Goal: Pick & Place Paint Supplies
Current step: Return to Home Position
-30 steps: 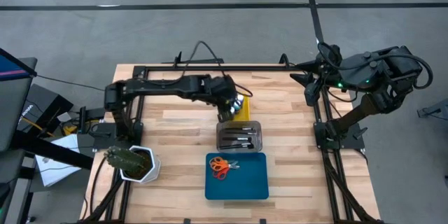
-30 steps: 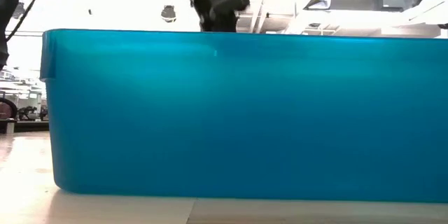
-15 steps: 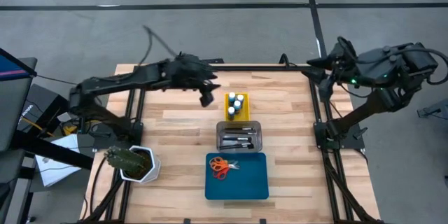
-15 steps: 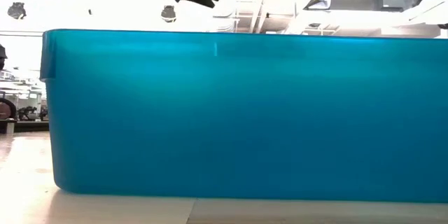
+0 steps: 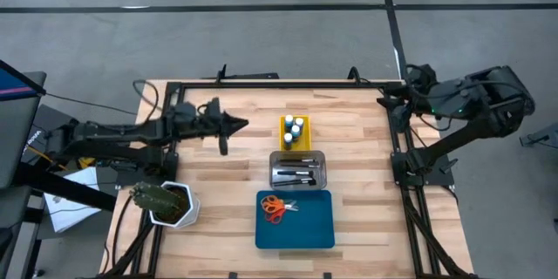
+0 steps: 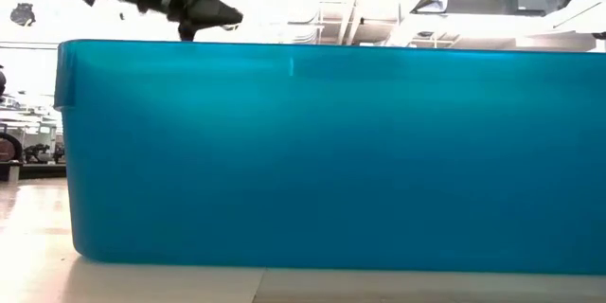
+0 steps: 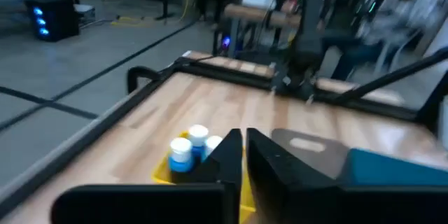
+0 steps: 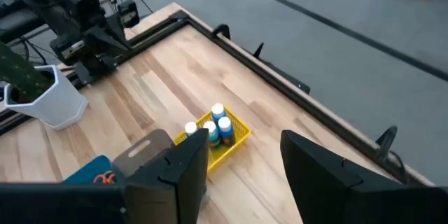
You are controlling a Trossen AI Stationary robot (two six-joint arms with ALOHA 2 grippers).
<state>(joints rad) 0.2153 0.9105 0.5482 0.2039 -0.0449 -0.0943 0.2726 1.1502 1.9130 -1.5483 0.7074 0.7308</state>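
High view: your left hand (image 5: pixel 237 124) has drawn back from the small yellow tray (image 5: pixel 285 143) toward the left side of the wooden counter (image 5: pixel 357 218), its fingers pinched narrow on nothing. The white-capped blue bottles (image 5: pixel 296 128) stand in that tray. Your right hand (image 8: pixel 243 147) waits at the back right corner, fingers wide.

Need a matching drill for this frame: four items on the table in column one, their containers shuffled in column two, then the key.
Column one
1. blue bottles
2. paintbrushes
3. scissors
4. cactus

Column two
A. blue tray
B. white pot
C. yellow tray
D. grey tray

Pairs: 1-C, 2-D, 3-A, 4-B.

Left gripper hangs left of the yellow tray, holding nothing; right gripper, open, waits far to its right.
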